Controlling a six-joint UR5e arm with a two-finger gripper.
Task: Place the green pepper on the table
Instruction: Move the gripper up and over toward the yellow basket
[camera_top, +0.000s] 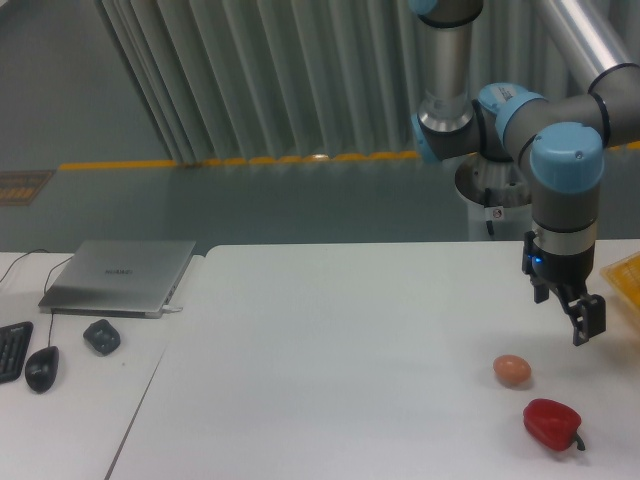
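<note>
Right now I can't find the green pepper anywhere on camera; my gripper (583, 322) hangs above the white table (330, 340) near its right edge, and its jaws are wide open. Below it lie a brown egg (512, 369) and a glossy red pepper (551, 423), with ribbed grey curtains (260, 80) behind.
</note>
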